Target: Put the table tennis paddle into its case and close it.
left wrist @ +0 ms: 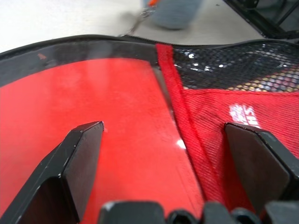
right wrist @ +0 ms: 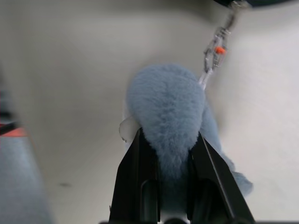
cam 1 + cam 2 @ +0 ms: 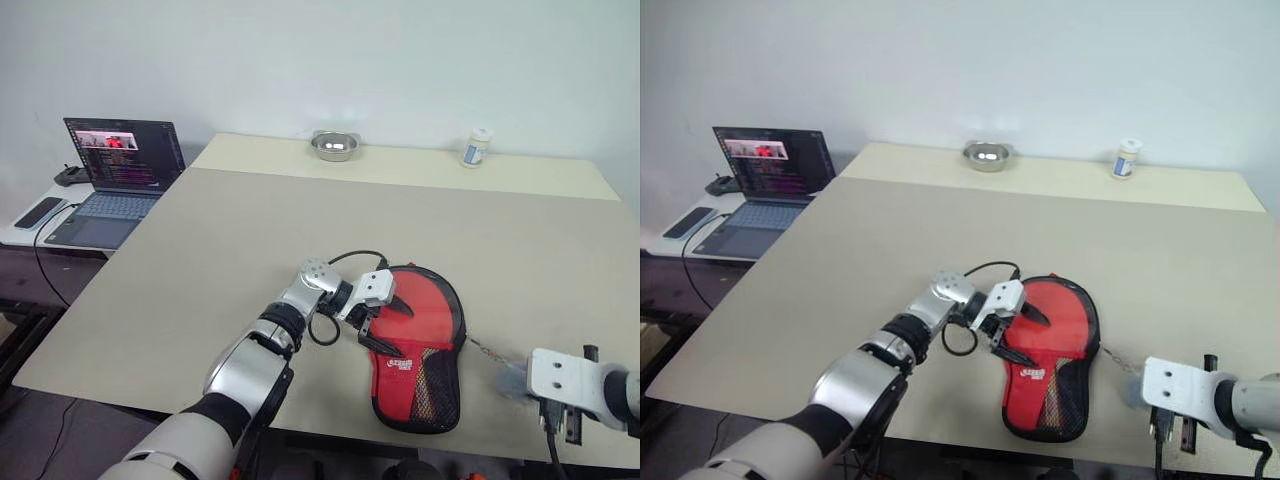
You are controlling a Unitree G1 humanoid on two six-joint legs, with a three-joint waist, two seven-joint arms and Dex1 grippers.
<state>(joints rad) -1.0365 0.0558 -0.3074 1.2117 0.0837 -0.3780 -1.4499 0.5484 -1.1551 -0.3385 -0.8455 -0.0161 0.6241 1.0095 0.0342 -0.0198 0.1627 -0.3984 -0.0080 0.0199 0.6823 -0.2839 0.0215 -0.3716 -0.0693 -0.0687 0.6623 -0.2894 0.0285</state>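
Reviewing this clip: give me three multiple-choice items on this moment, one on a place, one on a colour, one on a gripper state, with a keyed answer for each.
1. Where does the small steel bowl stand?
A. at the far edge of the beige table
B. on the open laptop
C. on the red fabric case

2. What colour is the fluffy charm chained to the case's zip?
A. yellow
B. grey-blue
C. green

3. How is the right gripper?
A. wide open above the bowl
B. shut on the laptop
C. shut on the charm

Answers: 1 A, the bowl sits by the wall edge. 2 B, its fur is grey-blue. 3 C, the jaws pinch the fur from both sides.
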